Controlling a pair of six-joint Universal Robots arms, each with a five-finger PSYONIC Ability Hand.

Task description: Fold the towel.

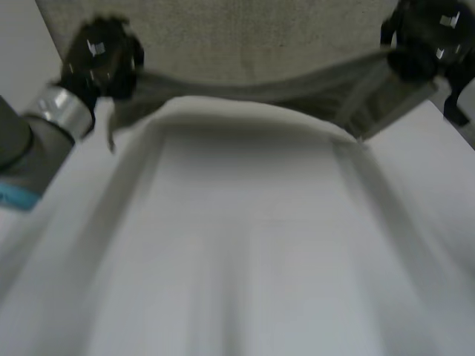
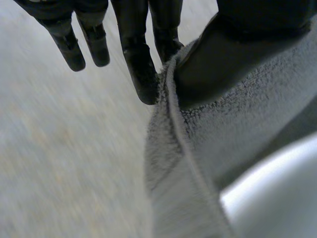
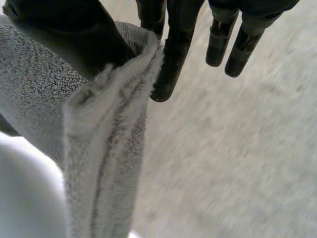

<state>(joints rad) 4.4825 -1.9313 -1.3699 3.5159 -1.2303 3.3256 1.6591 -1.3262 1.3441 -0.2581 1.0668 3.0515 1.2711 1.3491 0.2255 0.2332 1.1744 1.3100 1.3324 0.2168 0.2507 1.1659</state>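
- Head view: your towel [image 1: 245,44] is held up in the air near the far edge of the table [image 1: 260,259], with its top edge sagging between the two hands.
- Your left hand [image 1: 100,59] is hanging towards the table's far left corner, gripping the left end of that raised edge.
- Left wrist view: you are seeing the left fingers [image 2: 141,64] reaching out nearly straight. The left thumb [image 2: 257,20] is pressing the towel's hem against the nearest of them, so the cloth is pinched. The other fingers are standing free of it.
- Your right hand [image 1: 423,37] is hanging towards the far right corner, holding the right end of the same edge.
- Right wrist view: the right fingers [image 3: 178,54] are pointing nearly straight. The right thumb [image 3: 64,25] is clamping a bunched bit of hem against the nearest one, and the towel is draping down from the pinch.
- Below both hands, more of the towel is hanging down.
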